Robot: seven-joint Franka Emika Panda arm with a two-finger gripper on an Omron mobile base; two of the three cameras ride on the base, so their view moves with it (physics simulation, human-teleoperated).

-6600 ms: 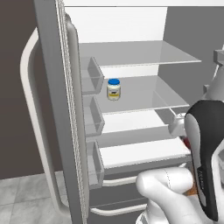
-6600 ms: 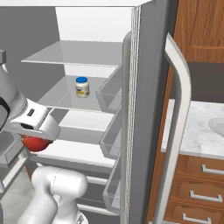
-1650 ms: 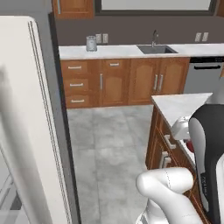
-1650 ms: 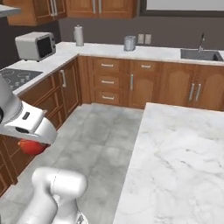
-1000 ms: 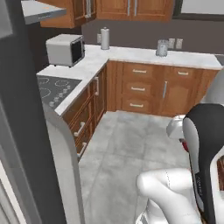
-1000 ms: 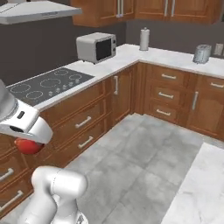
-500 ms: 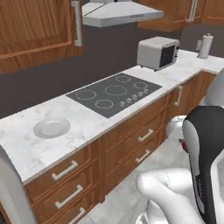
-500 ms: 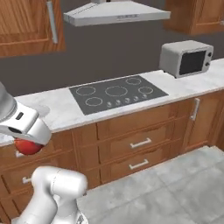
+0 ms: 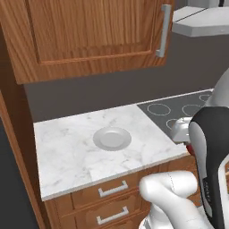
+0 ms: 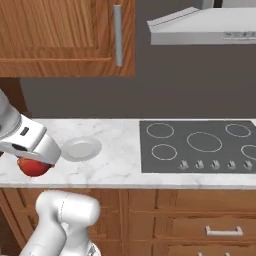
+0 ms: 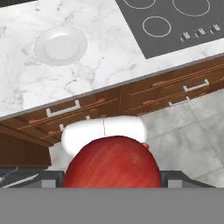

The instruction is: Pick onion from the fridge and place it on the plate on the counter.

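While the two-finger gripper (image 10: pixel 31 159) pinches the small round red onion (image 11: pixel 113 161) at its widest middle, this firm, smooth, probably light ball hangs short of the round light-grey plate (image 10: pixel 81 148) ahead on the white veined marble counter (image 10: pixel 112 170).

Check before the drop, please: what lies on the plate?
Nothing: the plate on the counter shows a bare dish. The hand holds the onion short of it.

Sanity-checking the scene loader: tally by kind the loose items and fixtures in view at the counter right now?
onion: 1, held in the gripper
plate: 1, on the counter
cooktop: 1
range hood: 1
upper cabinet door: 1
Total: 5
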